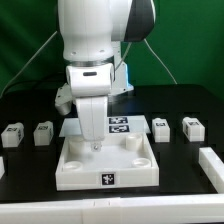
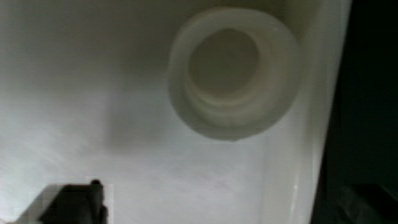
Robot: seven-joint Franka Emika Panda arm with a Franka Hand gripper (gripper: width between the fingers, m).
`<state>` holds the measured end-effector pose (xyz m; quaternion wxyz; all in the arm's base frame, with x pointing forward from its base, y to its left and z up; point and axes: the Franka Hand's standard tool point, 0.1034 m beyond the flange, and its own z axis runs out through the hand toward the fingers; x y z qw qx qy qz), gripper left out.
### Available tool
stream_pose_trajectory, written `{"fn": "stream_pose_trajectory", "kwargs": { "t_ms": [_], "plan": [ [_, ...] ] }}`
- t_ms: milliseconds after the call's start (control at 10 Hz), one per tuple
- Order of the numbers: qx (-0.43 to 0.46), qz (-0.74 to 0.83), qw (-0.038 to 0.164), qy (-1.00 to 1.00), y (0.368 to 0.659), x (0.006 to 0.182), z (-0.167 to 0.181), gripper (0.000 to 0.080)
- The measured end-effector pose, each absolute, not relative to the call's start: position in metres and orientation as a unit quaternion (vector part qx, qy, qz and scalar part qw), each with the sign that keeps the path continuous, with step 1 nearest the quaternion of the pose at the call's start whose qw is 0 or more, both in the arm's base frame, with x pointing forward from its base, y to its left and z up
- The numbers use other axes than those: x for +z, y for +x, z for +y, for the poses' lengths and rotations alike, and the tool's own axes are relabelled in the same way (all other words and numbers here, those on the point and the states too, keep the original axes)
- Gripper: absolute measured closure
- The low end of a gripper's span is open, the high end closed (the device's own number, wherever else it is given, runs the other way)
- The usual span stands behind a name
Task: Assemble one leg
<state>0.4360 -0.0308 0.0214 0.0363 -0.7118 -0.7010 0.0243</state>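
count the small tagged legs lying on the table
4. From the exterior view's left: first leg, second leg, then past the tray, third leg, fourth leg. The arm may hide more.

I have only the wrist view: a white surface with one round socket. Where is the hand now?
Observer: The hand hangs low over a square white tray, a little toward the exterior view's left of its middle.
Operator: Where are the loose legs?
Observer: One leg and another rest on the table at the exterior view's left. Two more rest at its right.
Operator: What lies behind the tray?
Observer: The marker board lies flat there, partly hidden by the arm.
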Motion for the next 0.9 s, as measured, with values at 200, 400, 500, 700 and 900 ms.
{"fn": "stream_pose_trajectory", "kwargs": {
  "t_ms": [200, 400, 500, 700, 900],
  "plan": [
    [0.029, -0.697, 0.041, -0.715, 0.427, 0.019, -0.028, 0.0150],
    [0.032, -0.694, 0.046, -0.718, 0.421, 0.015, -0.034, 0.0150],
    [0.033, -0.691, 0.050, -0.721, 0.418, 0.010, -0.038, 0.0150],
    [0.034, -0.689, 0.051, -0.723, 0.418, 0.008, -0.039, 0.0159],
    [0.034, -0.688, 0.051, -0.723, 0.418, 0.008, -0.039, 0.0315]
  ]
}}
